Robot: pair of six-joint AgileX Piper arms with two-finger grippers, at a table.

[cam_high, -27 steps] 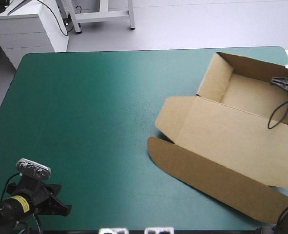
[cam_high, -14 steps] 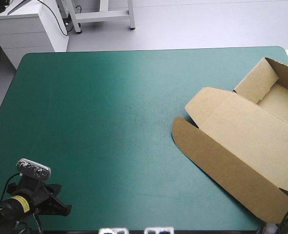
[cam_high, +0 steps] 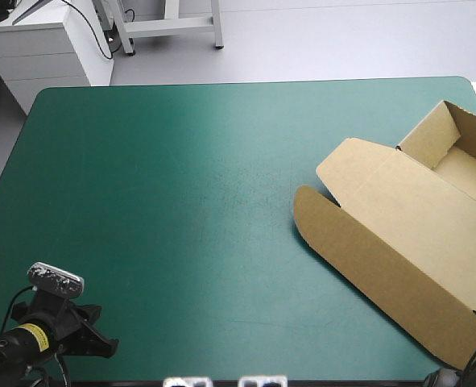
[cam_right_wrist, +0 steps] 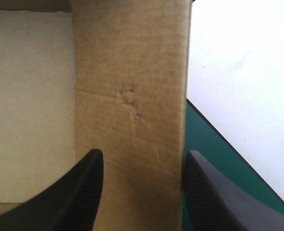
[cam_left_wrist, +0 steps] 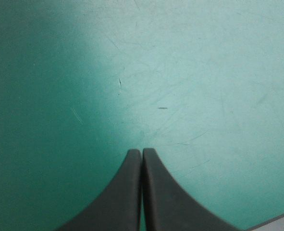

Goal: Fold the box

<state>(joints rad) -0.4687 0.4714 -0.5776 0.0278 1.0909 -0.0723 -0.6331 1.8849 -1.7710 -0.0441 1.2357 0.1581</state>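
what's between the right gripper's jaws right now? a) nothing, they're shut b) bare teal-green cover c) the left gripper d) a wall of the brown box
d: the right wrist view shows the right gripper open, with a wall of the box between its jaws.

A lab or workshop: teal-green table (cam_high: pixel 141 201); white drawer cabinet (cam_high: pixel 40 52); steel stand legs (cam_high: pixel 173 28); pale floor (cam_high: pixel 318 40).

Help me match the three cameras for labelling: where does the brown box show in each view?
High view: the box lies at the teal-green cover's right edge, walls raised at its far end.
Left wrist view: not in it; only cover ahead of the shut left end effector.
Right wrist view: a box wall fills the gap of the open right end effector.
Shared landmark: the teal-green cover.
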